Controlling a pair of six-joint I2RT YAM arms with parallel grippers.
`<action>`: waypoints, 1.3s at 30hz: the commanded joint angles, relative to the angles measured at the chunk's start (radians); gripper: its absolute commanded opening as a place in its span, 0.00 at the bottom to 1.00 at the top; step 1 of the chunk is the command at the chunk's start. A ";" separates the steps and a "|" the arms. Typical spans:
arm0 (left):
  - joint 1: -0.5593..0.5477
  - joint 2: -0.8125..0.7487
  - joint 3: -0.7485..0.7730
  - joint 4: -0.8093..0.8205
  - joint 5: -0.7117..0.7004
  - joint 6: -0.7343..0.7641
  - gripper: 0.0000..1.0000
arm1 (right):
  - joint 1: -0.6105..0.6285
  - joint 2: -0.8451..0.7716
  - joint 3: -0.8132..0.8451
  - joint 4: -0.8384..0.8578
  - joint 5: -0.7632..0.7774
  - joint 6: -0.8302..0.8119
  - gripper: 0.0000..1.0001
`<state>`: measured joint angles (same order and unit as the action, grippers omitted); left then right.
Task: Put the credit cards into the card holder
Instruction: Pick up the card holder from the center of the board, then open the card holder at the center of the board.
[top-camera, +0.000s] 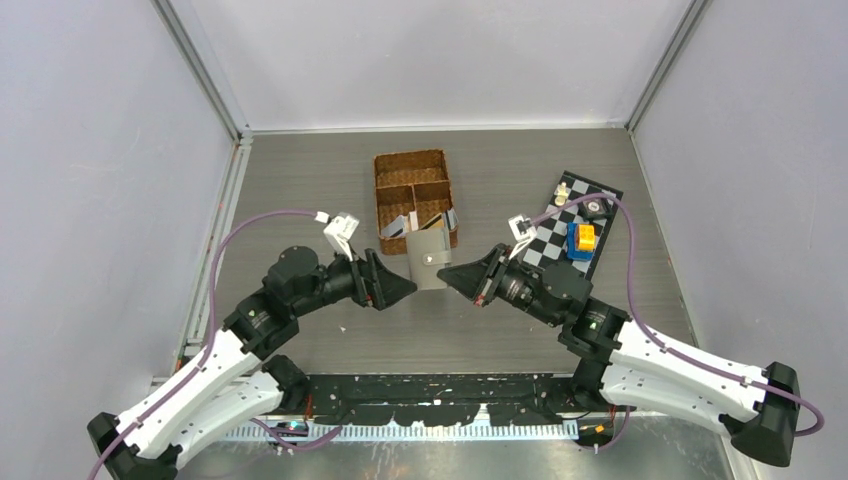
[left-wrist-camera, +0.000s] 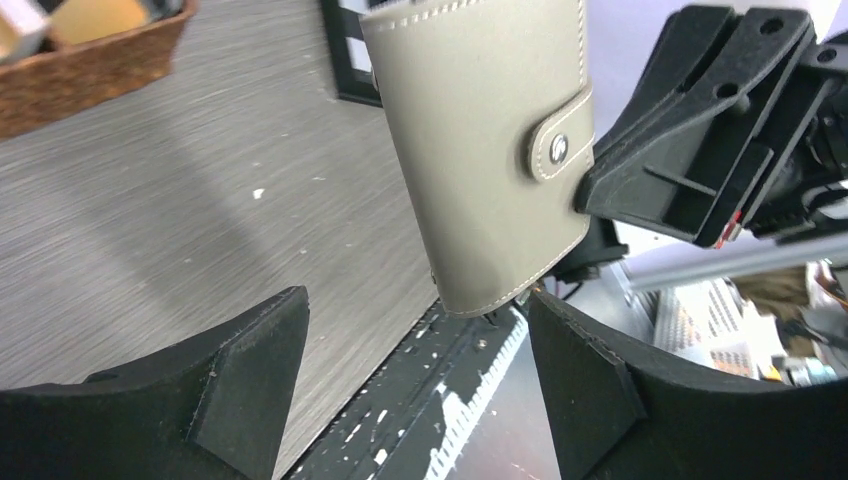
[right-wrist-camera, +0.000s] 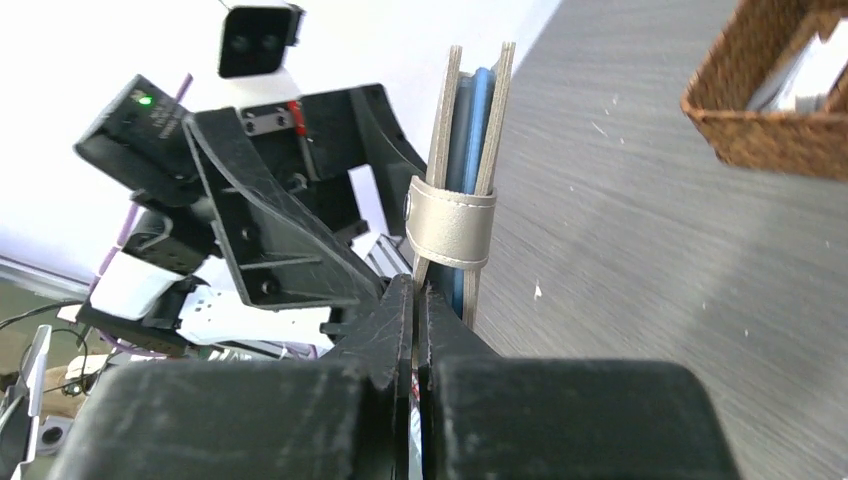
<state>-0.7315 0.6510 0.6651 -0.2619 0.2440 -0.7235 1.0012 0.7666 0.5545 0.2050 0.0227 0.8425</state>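
The grey-olive card holder (top-camera: 431, 259) hangs upright above the table between both arms, snapped closed. My right gripper (top-camera: 446, 272) is shut on its near edge. Seen edge-on in the right wrist view, the card holder (right-wrist-camera: 470, 120) shows blue sleeves between its flaps, and the right gripper (right-wrist-camera: 415, 292) pinches one flap just below the snap tab (right-wrist-camera: 450, 225). My left gripper (left-wrist-camera: 418, 300) is open, its fingers standing wide below the card holder (left-wrist-camera: 480, 150) without touching it. Credit cards (top-camera: 399, 226) with dark stripes lie in the wicker basket's front compartments.
The brown wicker basket (top-camera: 382, 190) stands just behind the card holder, its corner in both wrist views (left-wrist-camera: 90, 60) (right-wrist-camera: 770, 130). A black-and-white checkered board (top-camera: 552, 232) with a blue-and-yellow object (top-camera: 581, 240) lies at the right. Grey walls close in three sides.
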 joint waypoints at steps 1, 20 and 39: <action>0.004 0.020 0.048 0.177 0.189 -0.005 0.83 | 0.001 -0.028 0.060 0.076 -0.004 -0.077 0.01; 0.017 0.060 -0.046 0.492 0.241 -0.168 0.68 | 0.002 -0.050 0.011 0.245 -0.124 -0.024 0.00; 0.155 0.089 -0.048 0.430 0.369 -0.195 0.00 | 0.002 -0.111 0.098 -0.130 0.079 -0.089 0.31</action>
<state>-0.6411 0.7399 0.5865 0.2214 0.5438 -0.9421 0.9997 0.7166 0.5644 0.2329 -0.0177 0.7986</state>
